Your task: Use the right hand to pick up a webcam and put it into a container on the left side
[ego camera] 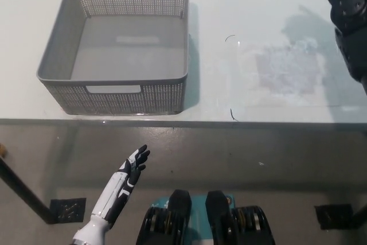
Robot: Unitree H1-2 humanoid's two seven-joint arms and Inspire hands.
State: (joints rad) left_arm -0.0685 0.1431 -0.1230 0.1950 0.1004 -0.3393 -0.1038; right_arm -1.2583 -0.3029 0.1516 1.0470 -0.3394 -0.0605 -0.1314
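The grey basket sits at the upper left of the frame on the white table, and it holds nothing. The right arm runs up the right edge of the frame, and its hand passes out of the picture at the top right corner, so whether its fingers are open or closed cannot be told. The webcam is not visible anywhere in the frame. A clear plastic sheet lies flat on the table right of the basket, under the arm. The left hand rests at the lower left, below the table edge, fingers spread and empty.
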